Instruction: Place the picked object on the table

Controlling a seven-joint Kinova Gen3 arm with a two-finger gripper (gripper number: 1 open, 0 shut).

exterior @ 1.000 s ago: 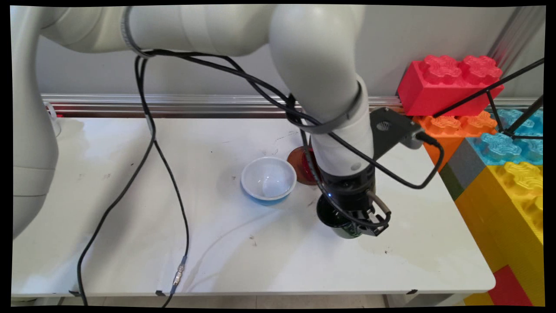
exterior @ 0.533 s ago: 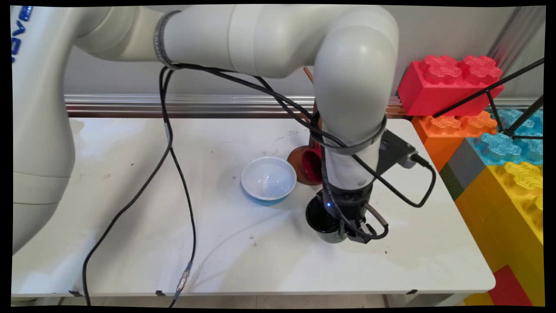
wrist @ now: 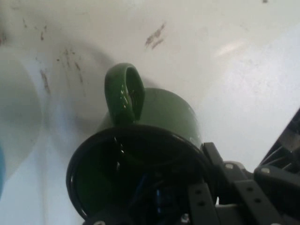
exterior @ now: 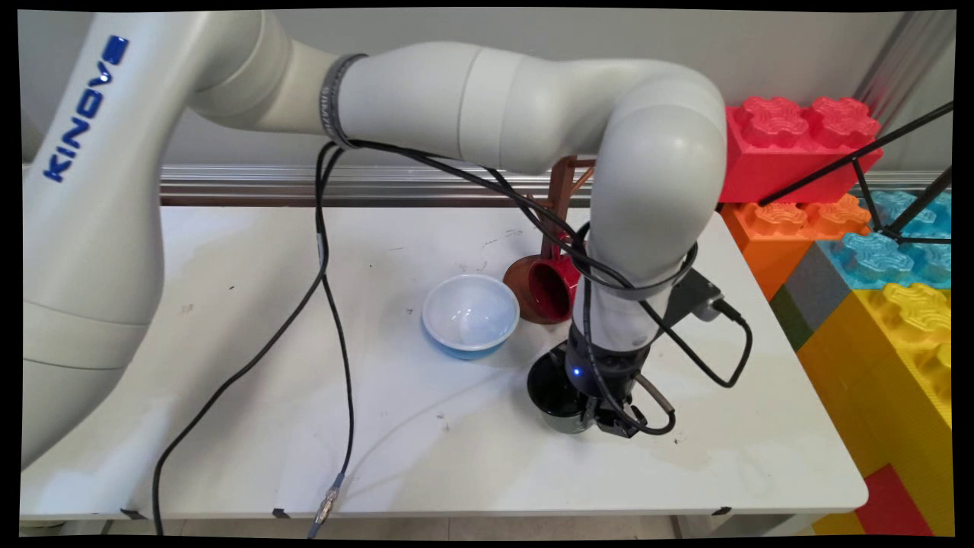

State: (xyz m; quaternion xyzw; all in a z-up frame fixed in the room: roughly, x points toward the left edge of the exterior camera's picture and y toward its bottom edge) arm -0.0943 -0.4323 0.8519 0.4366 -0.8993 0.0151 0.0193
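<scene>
Downward-bent arm, end effector (exterior: 609, 415) gripping green mug (wrist: 154, 122) rim

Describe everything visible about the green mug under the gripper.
The green mug looks like glossy glazed ceramic, green outside and dark inside, with a black rim and a looped handle. In the main view it is held just above the white table right of centre, in front of the red cup and to the right of the white bowl. The gripper is down over its rim; the hand view shows its linkage at the rim's edge.
</scene>
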